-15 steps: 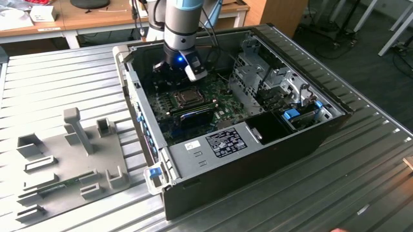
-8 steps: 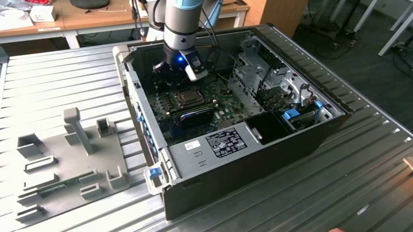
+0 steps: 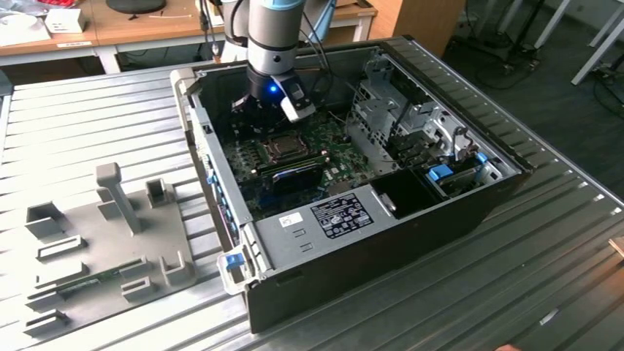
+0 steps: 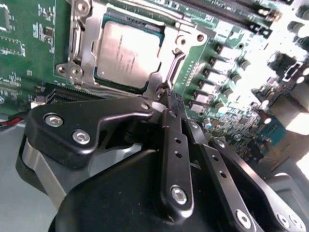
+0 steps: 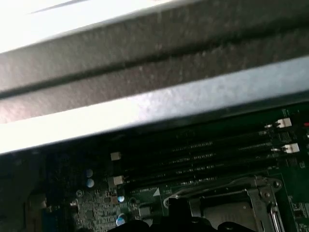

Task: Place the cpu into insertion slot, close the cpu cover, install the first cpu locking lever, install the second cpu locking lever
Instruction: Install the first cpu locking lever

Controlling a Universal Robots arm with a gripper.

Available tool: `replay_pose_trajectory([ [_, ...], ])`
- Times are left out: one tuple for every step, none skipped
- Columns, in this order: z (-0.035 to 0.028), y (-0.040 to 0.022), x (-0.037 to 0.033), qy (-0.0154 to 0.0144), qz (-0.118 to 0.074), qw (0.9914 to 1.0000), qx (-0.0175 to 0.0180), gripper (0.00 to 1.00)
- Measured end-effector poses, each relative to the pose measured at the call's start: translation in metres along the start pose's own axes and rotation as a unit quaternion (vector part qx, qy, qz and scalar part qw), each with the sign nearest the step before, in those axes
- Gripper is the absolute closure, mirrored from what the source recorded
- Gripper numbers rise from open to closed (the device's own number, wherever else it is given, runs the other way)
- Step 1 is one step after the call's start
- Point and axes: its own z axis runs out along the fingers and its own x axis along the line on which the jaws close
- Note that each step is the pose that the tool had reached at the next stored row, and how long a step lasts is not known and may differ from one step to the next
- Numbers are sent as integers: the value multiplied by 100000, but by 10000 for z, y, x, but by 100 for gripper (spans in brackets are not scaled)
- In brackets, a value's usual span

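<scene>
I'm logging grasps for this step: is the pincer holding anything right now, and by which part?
Nothing held, as far as shows: the pincer has its fingers together beside the insertion slot, where the cpu already sits under the cpu cover.

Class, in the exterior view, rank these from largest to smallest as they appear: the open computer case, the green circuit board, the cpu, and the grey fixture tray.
1. computer case
2. grey fixture tray
3. green circuit board, partly hidden by the arm, so its rank against the tray is unsure
4. cpu, by far the smallest

Surface: we note ribbed grey metal (image 3: 88,131).
Furniture: we see wooden desks (image 3: 146,29) behind.
Floor: we find it dark (image 3: 527,80).
</scene>
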Motion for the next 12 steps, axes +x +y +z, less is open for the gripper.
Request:
replay_pose_trajectory([
  [0, 0, 0, -56, -93, 100000, 266, 89],
  [0, 0, 1, -138, -203, 99999, 472, 89],
  [1, 0, 1, -233, -313, 99997, 635, 89],
  [1, -1, 3, -372, -422, 99995, 778, 89],
  [0, -1, 6, -566, -535, 99993, 903, 89],
  [0, -2, 9, -814, -645, 99989, 1016, 89],
  [0, -3, 11, -1124, -756, 99985, 1123, 89],
  [0, -3, 14, -1476, -850, 99978, 1200, 89],
  [2, -4, 17, -1869, -945, 99970, 1239, 89],
  [2, -4, 19, -2266, -1043, 99961, 1273, 89],
  [3, -4, 21, -2664, -1166, 99949, 1296, 89],
  [3, -4, 22, -2932, -1304, 99940, 1326, 89],
])
